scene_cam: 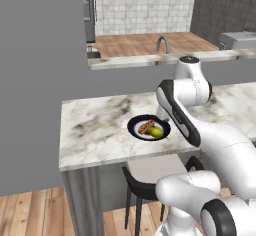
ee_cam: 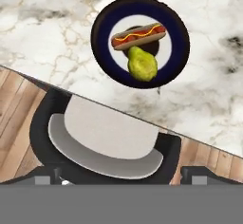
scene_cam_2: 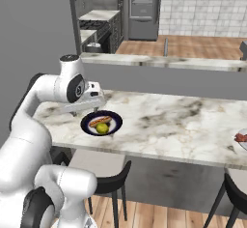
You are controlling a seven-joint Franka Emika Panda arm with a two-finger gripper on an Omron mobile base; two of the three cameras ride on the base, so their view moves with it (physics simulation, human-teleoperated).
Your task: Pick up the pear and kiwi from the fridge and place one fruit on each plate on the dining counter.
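Left base view, left to right: marbled dining counter [scene_cam: 95,130], then a navy-rimmed plate [scene_cam: 136,128] near its front edge, arm just right of it. The pear [scene_cam: 157,132] lies on the plate, touching a hot dog [scene_cam: 146,125]. A dark stool [scene_cam: 150,180] stands under the counter edge.

Right base view: the hand hangs over the plate's back-left rim [scene_cam_2: 87,124]; pear [scene_cam_2: 102,128] sits in front of the hot dog. A second plate [scene_cam_2: 241,140] shows at the far right edge.

Hand view: gripper [ee_cam: 123,180] jaws wide apart, holding nothing, above the stool seat [ee_cam: 107,140]. Pear [ee_cam: 142,65] rests free on the plate.
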